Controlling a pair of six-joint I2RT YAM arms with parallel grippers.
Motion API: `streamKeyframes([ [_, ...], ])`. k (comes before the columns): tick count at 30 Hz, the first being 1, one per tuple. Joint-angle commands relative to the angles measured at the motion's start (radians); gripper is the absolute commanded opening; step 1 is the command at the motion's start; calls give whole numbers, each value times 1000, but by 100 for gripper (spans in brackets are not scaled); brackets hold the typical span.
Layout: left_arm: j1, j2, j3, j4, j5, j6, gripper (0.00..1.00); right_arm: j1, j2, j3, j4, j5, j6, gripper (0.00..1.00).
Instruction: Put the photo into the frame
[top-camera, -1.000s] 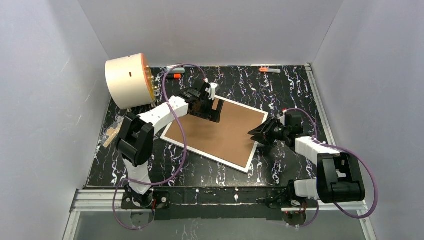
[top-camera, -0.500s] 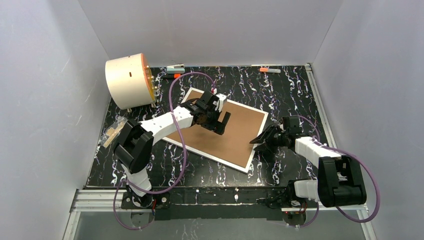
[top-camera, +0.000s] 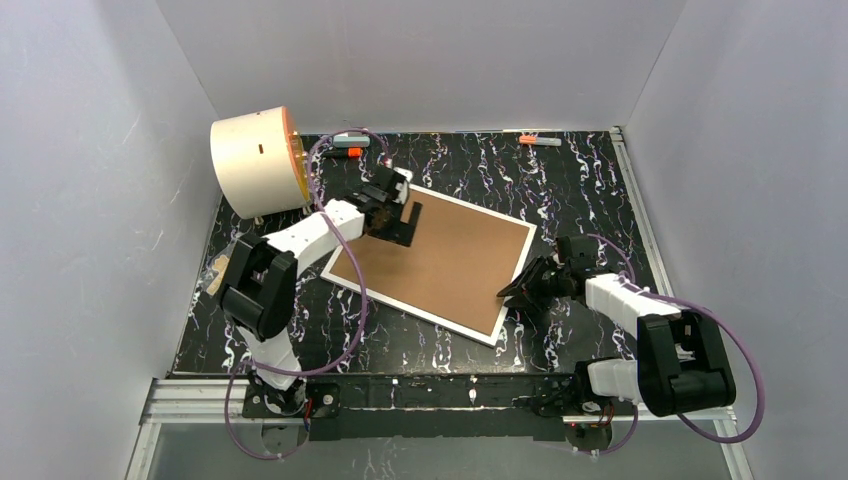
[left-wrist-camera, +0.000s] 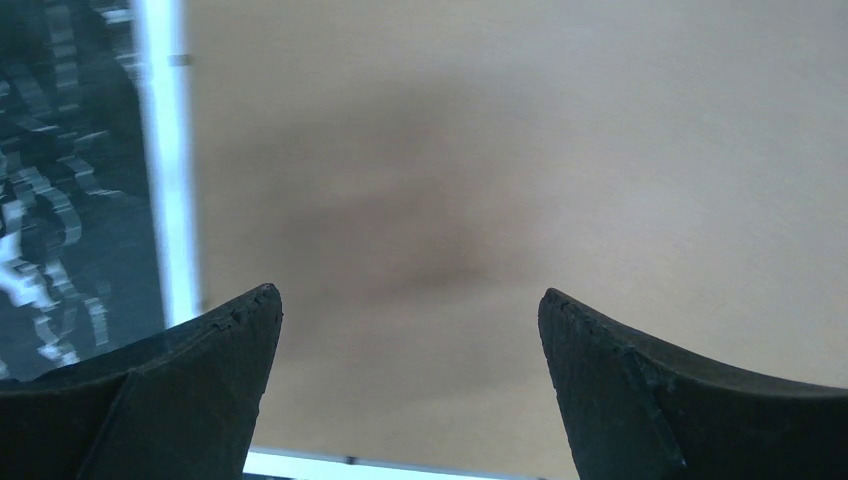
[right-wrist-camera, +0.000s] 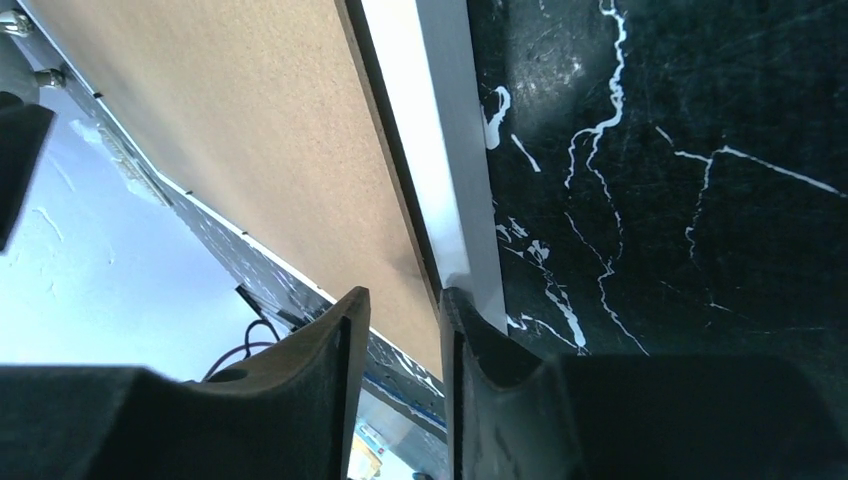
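The frame (top-camera: 455, 262) lies face down and askew on the black marbled table, brown board back up, with a thin white rim (right-wrist-camera: 430, 150) around it. The photo is out of view. My left gripper (top-camera: 404, 224) hovers wide open over the frame's far left corner, and the brown back (left-wrist-camera: 520, 180) fills the view between its fingertips (left-wrist-camera: 250, 310). My right gripper (top-camera: 514, 289) sits low at the frame's right edge, jaws partly open. One of its fingertips (right-wrist-camera: 455, 300) touches the white rim and the other stands over the brown board. Nothing is held.
A cream cylinder with an orange face (top-camera: 258, 160) stands at the back left. Two orange-tipped markers (top-camera: 350, 148) (top-camera: 540, 141) lie along the far edge. A small tan object (top-camera: 225, 262) lies at the table's left edge. Grey walls close in three sides.
The left gripper swung out over the frame's middle, then back to its far left corner, still open. The right gripper slid slightly nearer along the frame's right edge and its jaws narrowed.
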Motion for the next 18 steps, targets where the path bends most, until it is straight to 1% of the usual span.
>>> streamKeyframes([
  [1,101,-26,-3,-11,-128,-12,98,12,31,10,-25,43,-10,38],
  [4,174,-14,-15,9,-162,-24,98,15,59,23,-23,45,-21,30],
  [7,251,15,-26,38,-99,-29,99,16,84,42,-35,58,-36,25],
  [9,283,30,-39,61,-62,-28,98,18,99,57,-47,72,-49,21],
  [12,301,50,-56,77,-54,-13,99,19,119,81,-73,96,-68,15],
  [18,316,53,-118,114,-131,1,99,28,152,108,-96,135,-103,7],
])
